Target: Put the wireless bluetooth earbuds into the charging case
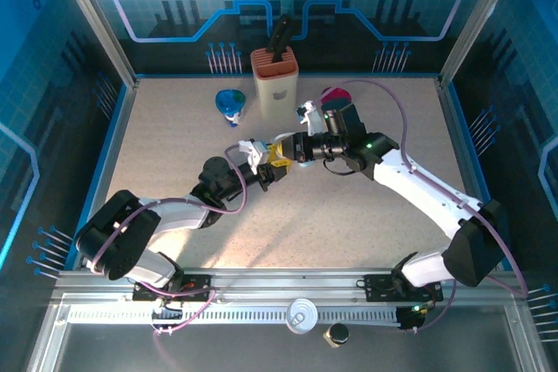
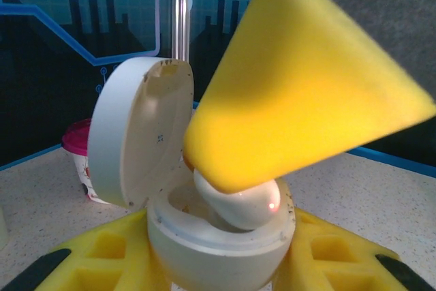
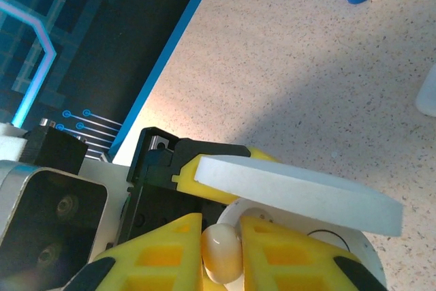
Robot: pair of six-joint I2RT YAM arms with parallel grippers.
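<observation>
The white charging case (image 2: 218, 250) stands open, its round lid (image 2: 136, 141) tipped up to the left. My left gripper (image 2: 218, 267) is shut on the case base, a yellow finger on each side. A glossy white earbud (image 2: 245, 202) sits in the mouth of the case well with a yellow finger (image 2: 300, 80) of the right gripper over it. In the right wrist view, my right gripper (image 3: 221, 240) is part open around that earbud (image 3: 221, 253), just under the case lid (image 3: 293, 192). From above, the left gripper (image 1: 260, 165) and the right gripper (image 1: 283, 152) meet mid-table.
A tan block holder (image 1: 274, 76) with a black handle stands at the back centre. A blue cup (image 1: 231, 104) is to its left, a pink-lidded cup (image 1: 336, 96) and a small white object (image 1: 305, 112) to its right. Blue walls enclose the table.
</observation>
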